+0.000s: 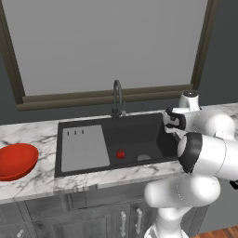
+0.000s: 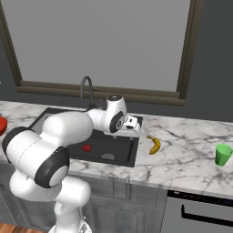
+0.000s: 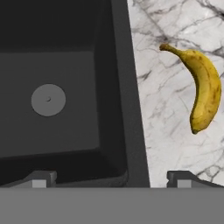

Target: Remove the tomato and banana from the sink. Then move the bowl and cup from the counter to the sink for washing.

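The tomato (image 1: 120, 154) lies on the floor of the black sink (image 1: 139, 132), left of the drain hole (image 3: 48, 99). The banana (image 2: 155, 144) rests on the white marble counter (image 2: 182, 159) just right of the sink; the hand view has the banana (image 3: 203, 94) at its right. My gripper (image 2: 130, 133) hovers over the sink's right rim, open, with nothing between its fingertips (image 3: 41, 179). The red bowl (image 1: 16, 160) sits on the counter left of the sink. The green cup (image 2: 223, 154) stands upright far right on the counter.
A dark curved faucet (image 1: 117, 97) rises behind the sink, under a large window. A grey drainboard panel (image 1: 84, 148) covers the sink's left part. Grey cabinet fronts (image 1: 93, 218) run below the counter.
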Tool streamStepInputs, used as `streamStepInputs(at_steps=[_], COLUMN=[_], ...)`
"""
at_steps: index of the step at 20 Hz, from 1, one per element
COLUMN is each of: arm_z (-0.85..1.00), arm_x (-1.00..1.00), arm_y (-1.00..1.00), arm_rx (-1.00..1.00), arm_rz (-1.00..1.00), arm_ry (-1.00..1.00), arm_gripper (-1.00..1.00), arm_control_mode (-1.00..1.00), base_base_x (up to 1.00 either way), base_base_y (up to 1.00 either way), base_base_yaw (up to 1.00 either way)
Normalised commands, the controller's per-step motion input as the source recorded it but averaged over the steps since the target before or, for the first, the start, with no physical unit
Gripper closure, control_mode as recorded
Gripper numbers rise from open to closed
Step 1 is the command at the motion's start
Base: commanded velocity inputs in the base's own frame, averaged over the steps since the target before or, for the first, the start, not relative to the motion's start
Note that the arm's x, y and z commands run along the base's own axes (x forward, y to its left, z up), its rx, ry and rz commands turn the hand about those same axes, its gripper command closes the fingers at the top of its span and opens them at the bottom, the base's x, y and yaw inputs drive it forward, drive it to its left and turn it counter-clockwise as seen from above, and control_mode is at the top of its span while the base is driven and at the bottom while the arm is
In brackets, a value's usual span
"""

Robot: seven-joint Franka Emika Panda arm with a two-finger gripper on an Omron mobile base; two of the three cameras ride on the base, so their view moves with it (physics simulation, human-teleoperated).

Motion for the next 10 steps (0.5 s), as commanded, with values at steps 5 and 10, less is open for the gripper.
streamStepInputs(at_steps=[5, 10], arm_z=[0.0, 0.0], arm_x=[-0.06, 0.0], arm_y=[0.26, 0.21], arm_rx=[0.01, 0.03], arm_rz=[0.0, 0.0], arm_ry=[-0.01, -0.04], arm_gripper=[-1.0, -1.0], arm_control_mode=[-1.0, -1.0], base_base_x=[0.0, 0.0], base_base_y=[0.0, 0.0], base_base_yaw=[0.0, 0.0])
